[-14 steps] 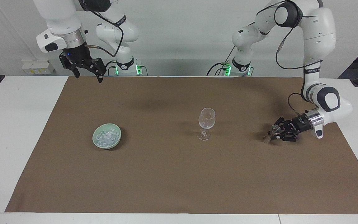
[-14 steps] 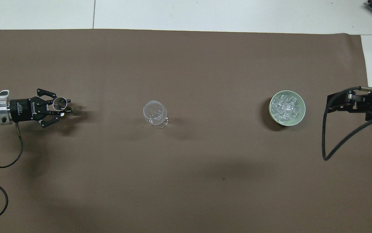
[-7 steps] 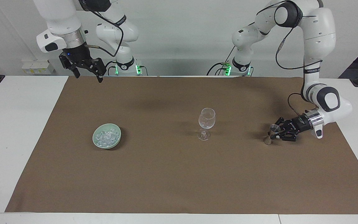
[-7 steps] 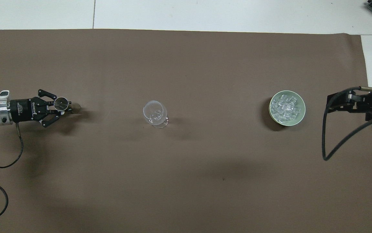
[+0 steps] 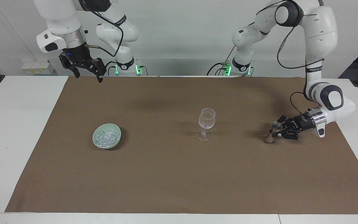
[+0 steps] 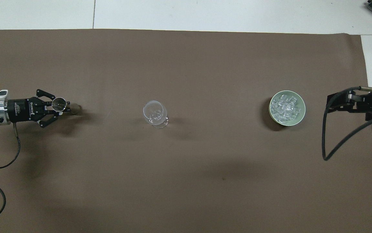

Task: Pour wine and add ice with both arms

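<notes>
Left gripper (image 5: pixel 278 132) is pinched tight on the waist of the metal jigger (image 5: pixel 273 132), down low toward the left arm's end of the brown mat (image 5: pixel 179 186). A second ago the jigger was tipped over with its mouth turned up at the overhead camera; now it stands upright, foot on or just above the mat, hard to say which from here. The pour looks not yet begun and the jigger is being lifted a little. Wine glass (image 5: pixel 206 123) stands mid-mat, unmoved; can't tell if there's liquid in it. Ice (image 5: pixel 105 136) is a heap in the green bowl (image 5: pixel 96 141) toward the right arm's end, untouched. Right gripper (image 5: pixel 85 70) waits high over the mat's edge by the robots, jaws wide apart, empty, no change. Ice step not yet begun
</notes>
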Action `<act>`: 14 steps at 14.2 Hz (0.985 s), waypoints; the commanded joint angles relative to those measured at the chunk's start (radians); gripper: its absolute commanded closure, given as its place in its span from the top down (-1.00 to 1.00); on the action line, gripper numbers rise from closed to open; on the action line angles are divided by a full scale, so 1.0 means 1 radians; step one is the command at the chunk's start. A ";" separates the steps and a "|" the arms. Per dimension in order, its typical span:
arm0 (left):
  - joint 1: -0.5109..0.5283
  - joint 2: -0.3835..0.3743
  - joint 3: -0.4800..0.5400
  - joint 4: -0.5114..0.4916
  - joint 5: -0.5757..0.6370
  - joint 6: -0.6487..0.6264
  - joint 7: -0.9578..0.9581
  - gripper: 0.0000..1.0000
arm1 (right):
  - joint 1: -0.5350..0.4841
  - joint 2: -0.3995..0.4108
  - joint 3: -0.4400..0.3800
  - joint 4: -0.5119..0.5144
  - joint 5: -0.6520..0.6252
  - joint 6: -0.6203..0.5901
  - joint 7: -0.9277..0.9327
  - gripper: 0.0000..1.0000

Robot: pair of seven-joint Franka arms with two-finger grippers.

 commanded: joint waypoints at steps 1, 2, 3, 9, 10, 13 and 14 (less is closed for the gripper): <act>-0.005 -0.039 0.003 0.018 0.004 -0.024 -0.072 -1.00 | -0.014 -0.003 0.006 -0.002 -0.004 0.002 -0.025 1.00; -0.008 -0.052 0.003 0.026 0.013 -0.023 -0.097 -1.00 | -0.014 -0.003 0.006 -0.002 -0.004 0.002 -0.025 1.00; -0.011 -0.066 0.001 0.029 0.016 -0.023 -0.126 -1.00 | -0.014 -0.003 0.006 -0.002 -0.004 0.002 -0.025 1.00; -0.080 -0.148 -0.001 0.049 0.080 -0.020 -0.285 -1.00 | -0.014 -0.003 0.006 -0.002 -0.004 0.002 -0.025 1.00; -0.095 -0.157 -0.001 0.049 0.086 -0.016 -0.304 -1.00 | -0.014 -0.003 0.006 -0.002 -0.004 0.002 -0.025 1.00; -0.132 -0.175 0.001 0.058 0.106 -0.007 -0.368 -1.00 | -0.014 -0.003 0.006 -0.002 -0.004 0.002 -0.025 1.00; -0.141 -0.175 -0.001 0.073 0.122 -0.006 -0.393 -1.00 | -0.014 -0.003 0.006 -0.002 -0.004 0.002 -0.025 1.00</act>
